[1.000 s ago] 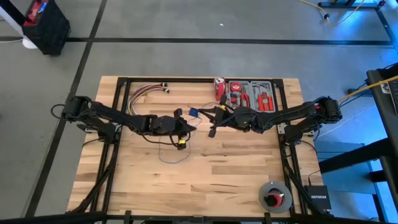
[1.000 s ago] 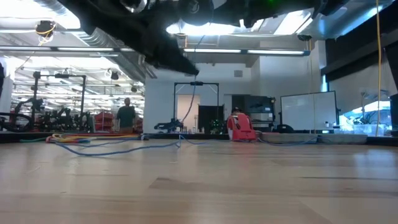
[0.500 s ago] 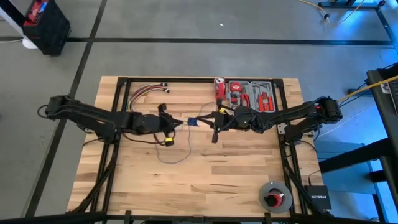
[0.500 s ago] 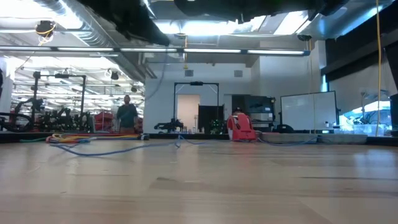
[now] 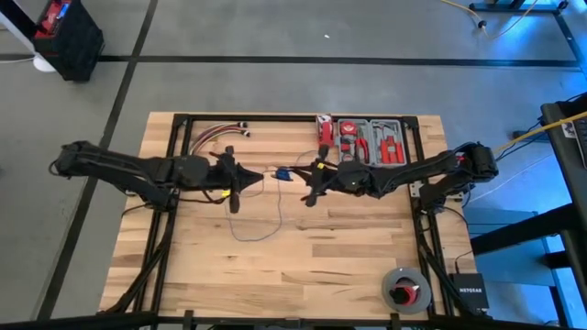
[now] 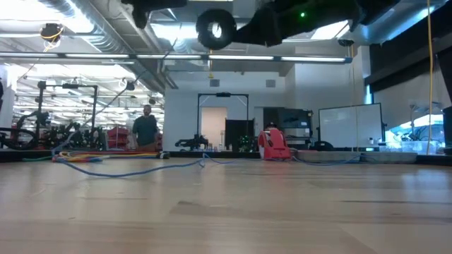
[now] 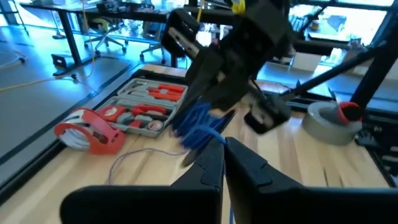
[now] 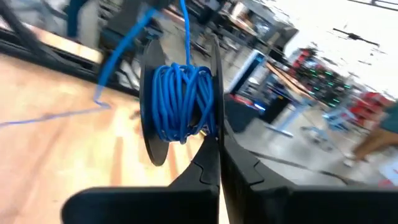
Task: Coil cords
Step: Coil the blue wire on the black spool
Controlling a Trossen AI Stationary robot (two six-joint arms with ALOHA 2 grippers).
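From overhead I see both arms reaching toward the middle of the wooden counter [image 5: 303,257], their tips close together above the far half. My right gripper [image 5: 312,194] has its jaws pressed together on a small black spool [image 8: 180,102]; in its wrist view the jaws pinch the edge of one flange, and the spool's core is wrapped thick with blue cord [image 8: 179,99], with a strand rising off the top of the winding and another trailing away to the counter. In the low view the spool [image 6: 215,28] hangs high above the counter as a dark ring, not touching the wood. My left gripper [image 5: 235,203] sits just across from the spool with its jaws shut tight; in the left wrist view its tips [image 7: 222,146] meet right at the blurred blue winding, but I cannot tell whether they hold a strand. The loose part of the cord [image 5: 260,220] hangs from between the two grippers and lies in an open loop on the counter, near its middle. At the far edge of the counter sits a grey tool tray [image 5: 371,142] with red-handled tools, a red tape dispenser [image 5: 324,128] just beside it, and a bundle of coloured wires [image 5: 213,136] toward the far left. A roll of grey tape [image 5: 405,289] lies at the near right corner. A person [image 6: 146,130] stands in the room beyond.
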